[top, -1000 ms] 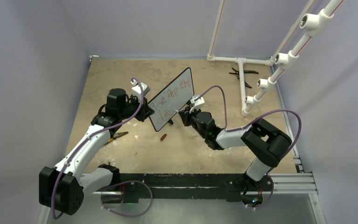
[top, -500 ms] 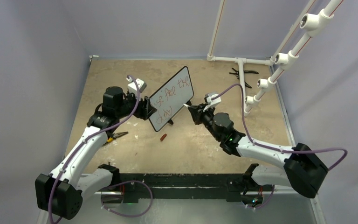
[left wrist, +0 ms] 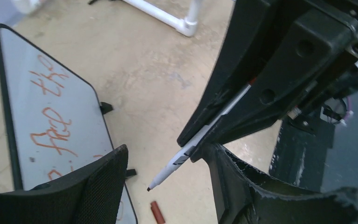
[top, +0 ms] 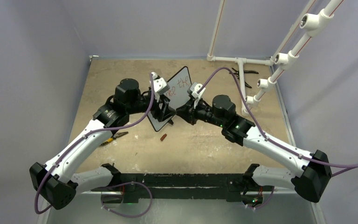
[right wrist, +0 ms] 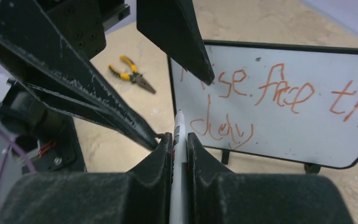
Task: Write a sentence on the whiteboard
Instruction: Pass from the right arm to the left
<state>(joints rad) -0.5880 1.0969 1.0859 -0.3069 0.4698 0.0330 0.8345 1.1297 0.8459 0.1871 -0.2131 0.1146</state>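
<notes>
Twin arms, white shells on black joints.
White link covers on left arm [top: 81, 147] and right arm [top: 270, 145], black round motor housings and black bases; purple cable [top: 221, 69] looped loose along each; small white camera block [top: 161, 85] at each wrist. Matte black fingers [left wrist: 100, 186], long wedge shape, mesh-textured pads, scuffed edges.

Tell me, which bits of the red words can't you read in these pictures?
- Top view: the left arm covers most of the whiteboard; only the end of the top line shows, tiny.
- Left wrist view: a finger of the left claw hides the lower line.
- Right wrist view: another finger covers the first word's start; the picture edge cuts the last word.
</notes>
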